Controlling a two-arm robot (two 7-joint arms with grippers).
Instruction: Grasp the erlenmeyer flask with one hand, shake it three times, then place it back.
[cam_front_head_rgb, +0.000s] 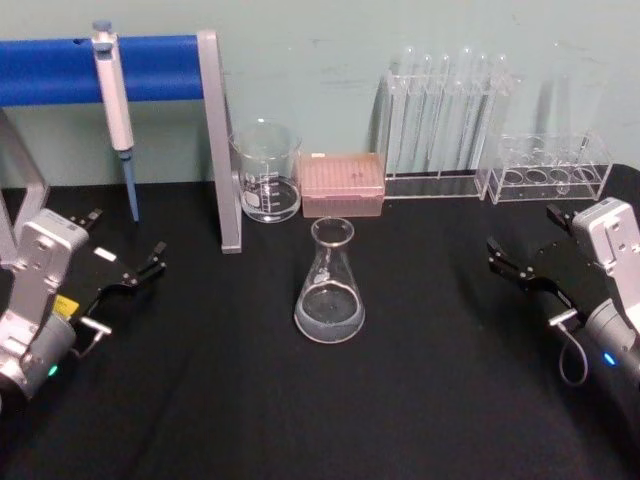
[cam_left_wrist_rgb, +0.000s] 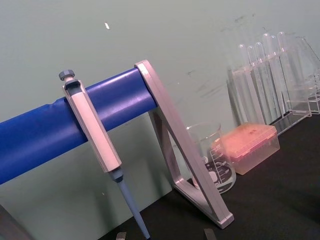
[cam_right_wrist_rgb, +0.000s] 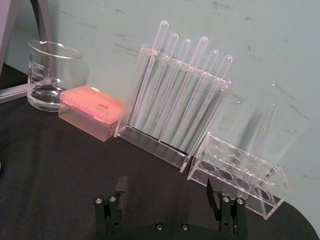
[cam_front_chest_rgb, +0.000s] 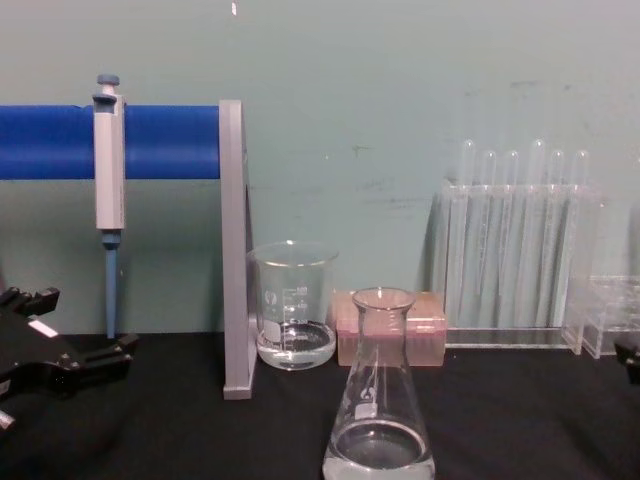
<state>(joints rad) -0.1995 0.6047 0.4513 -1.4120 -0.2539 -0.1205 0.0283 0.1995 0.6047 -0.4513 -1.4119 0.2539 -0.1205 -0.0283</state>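
No grasp is yet made: the erlenmeyer flask (cam_front_head_rgb: 329, 285) is left untouched between the released left end effector (cam_front_head_rgb: 128, 234) and the released right end effector (cam_front_head_rgb: 521, 232), so an inward reach is called for.

**A lab bench**

Beyond my left gripper (cam_front_head_rgb: 125, 240) a pipette (cam_front_head_rgb: 113, 100) hangs on a blue-barred stand (cam_front_head_rgb: 160, 68). Beyond my right gripper (cam_front_head_rgb: 522, 233) stands a clear rack of thin tubes (cam_front_head_rgb: 440, 120). Between them sit a beaker (cam_front_head_rgb: 266, 170), a pink tip box (cam_front_head_rgb: 343, 183) and the erlenmeyer flask (cam_front_head_rgb: 330, 285).
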